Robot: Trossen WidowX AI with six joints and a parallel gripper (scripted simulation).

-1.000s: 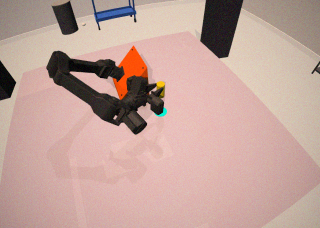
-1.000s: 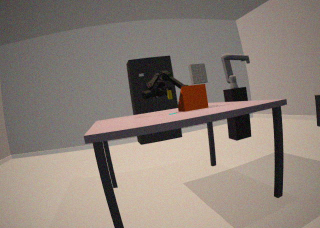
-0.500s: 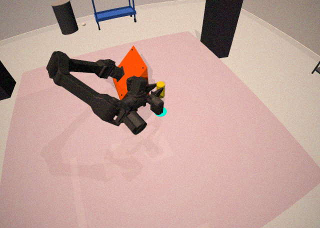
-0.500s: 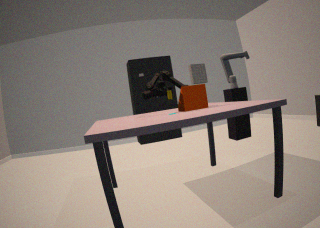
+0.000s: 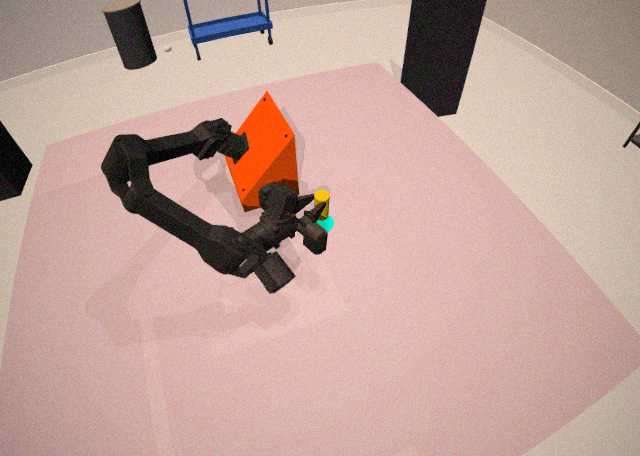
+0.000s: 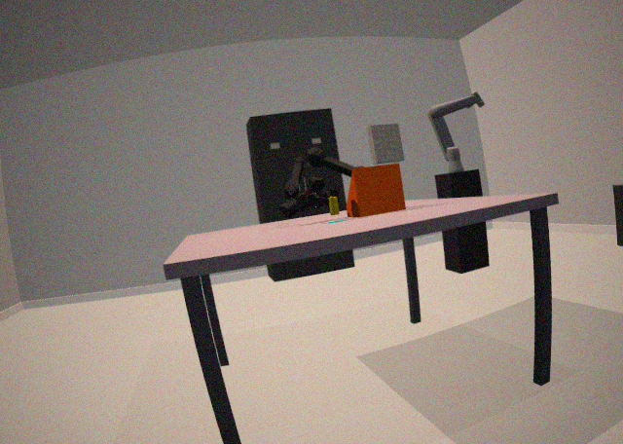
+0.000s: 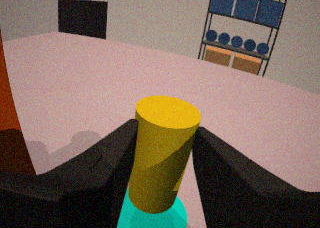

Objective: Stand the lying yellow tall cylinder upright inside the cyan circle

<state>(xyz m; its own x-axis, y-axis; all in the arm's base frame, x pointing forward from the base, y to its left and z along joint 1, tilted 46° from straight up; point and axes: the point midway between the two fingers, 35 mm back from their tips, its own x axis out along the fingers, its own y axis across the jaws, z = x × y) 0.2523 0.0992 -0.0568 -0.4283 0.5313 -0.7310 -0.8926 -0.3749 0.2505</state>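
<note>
The yellow tall cylinder (image 5: 321, 197) (image 6: 333, 205) (image 7: 161, 158) is upright, or nearly so, with its round top face showing. My gripper (image 5: 319, 201) (image 7: 166, 131) is shut on it, one finger on each side near its upper part. The cyan circle (image 5: 327, 225) (image 6: 335, 221) (image 7: 176, 217) lies flat on the table. In the exterior view a small gap shows between the cylinder's bottom and the circle. In the wrist view the cylinder's lower end overlaps the circle and hides part of it.
A large orange wedge-shaped block (image 5: 266, 146) (image 6: 377, 190) (image 7: 6, 108) stands on the pink table (image 5: 413, 286) (image 6: 226, 242) (image 7: 100, 78), close beside the gripper and the arm. In the wrist view it is at the left edge. The arm's forearm passes near the block.
</note>
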